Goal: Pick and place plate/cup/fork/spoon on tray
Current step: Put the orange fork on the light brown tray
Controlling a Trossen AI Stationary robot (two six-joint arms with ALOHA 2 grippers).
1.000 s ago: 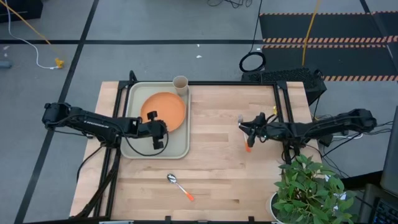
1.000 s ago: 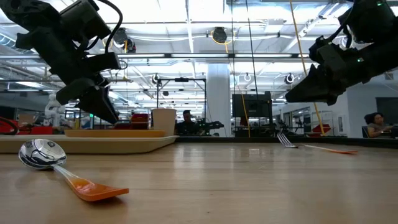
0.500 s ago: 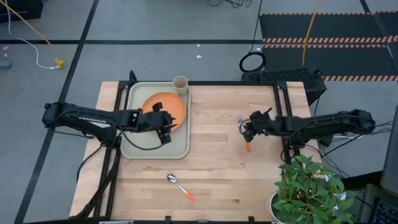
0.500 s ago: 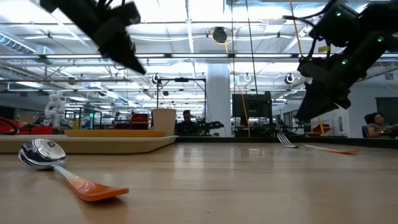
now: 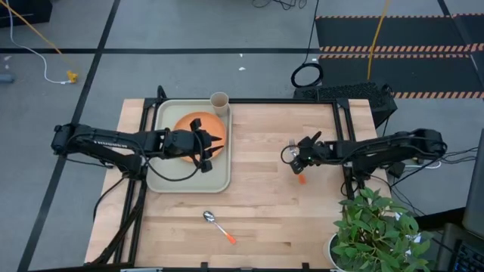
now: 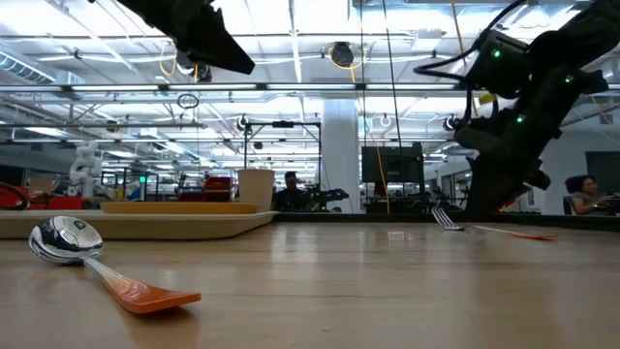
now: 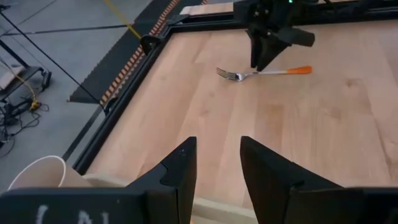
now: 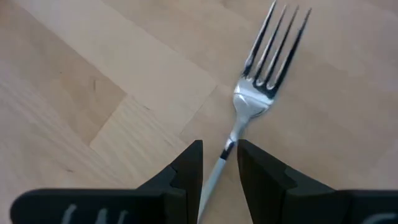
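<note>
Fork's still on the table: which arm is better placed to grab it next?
The right. Its gripper is already down over the fork, open fingers straddling the neck. The left gripper hangs open above the plate on the tray, well away.

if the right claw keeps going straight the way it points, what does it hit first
Most likely the fork: the right claw points down at the table, its open fingers straddling the fork's metal neck. Contact isn't clear from the pictures.
</note>
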